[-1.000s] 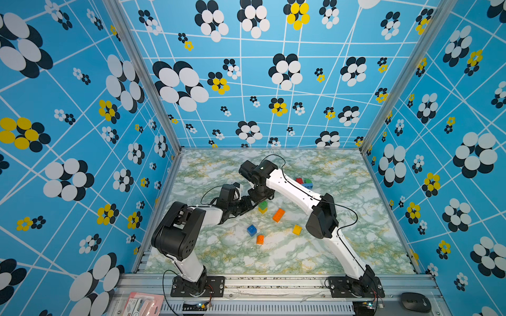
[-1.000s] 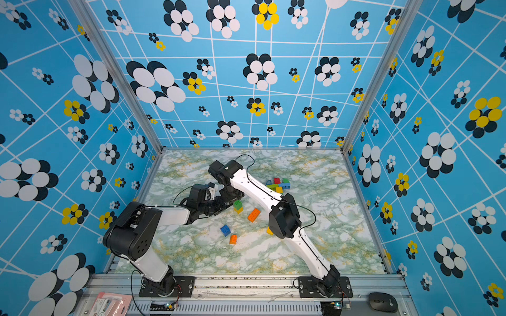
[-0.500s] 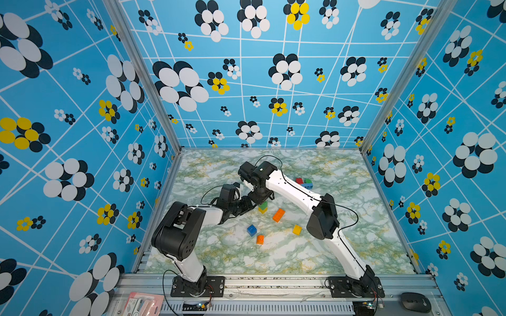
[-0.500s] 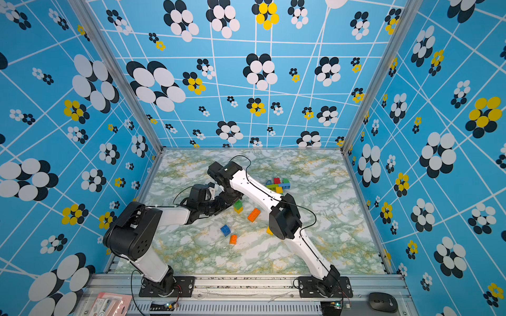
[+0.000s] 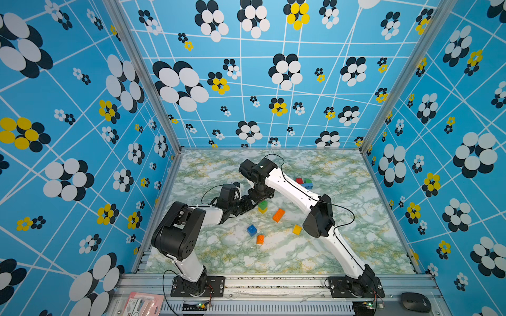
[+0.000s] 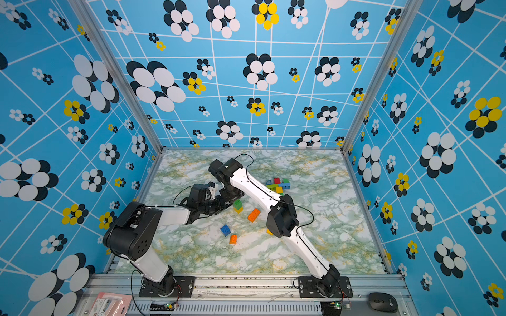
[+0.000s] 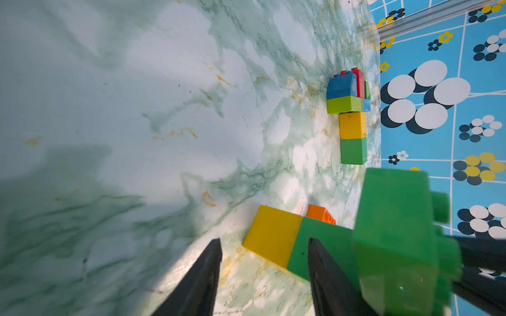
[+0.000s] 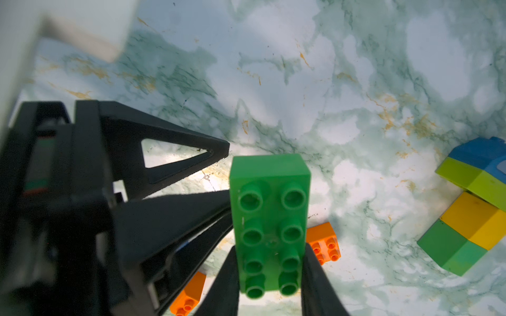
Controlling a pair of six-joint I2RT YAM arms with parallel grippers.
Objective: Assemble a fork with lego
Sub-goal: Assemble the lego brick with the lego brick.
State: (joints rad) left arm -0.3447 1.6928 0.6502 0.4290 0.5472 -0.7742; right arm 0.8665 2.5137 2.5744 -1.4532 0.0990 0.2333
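My right gripper (image 8: 269, 247) is shut on a green oblong lego brick (image 8: 269, 219), studs facing its camera, held above the table at centre left (image 5: 260, 195). The same brick shows at the lower right of the left wrist view (image 7: 397, 240). My left gripper (image 7: 264, 240) is open with only marble between its fingers. Just past its fingertips lies a joined yellow-and-green pair (image 7: 276, 235), seen in both top views (image 5: 262, 206) (image 6: 237, 205). The left gripper (image 8: 223, 175) sits close beside the held brick. A multicoloured lego assembly (image 5: 304, 182) (image 6: 278, 185) (image 7: 350, 115) lies farther back.
Loose bricks lie mid-table: an orange oblong (image 5: 278, 214), a blue one (image 5: 252, 229), a small orange one (image 5: 260, 239) and a yellow one (image 5: 297, 229). The right arm (image 5: 290, 188) reaches diagonally over the table. Patterned blue walls close off three sides.
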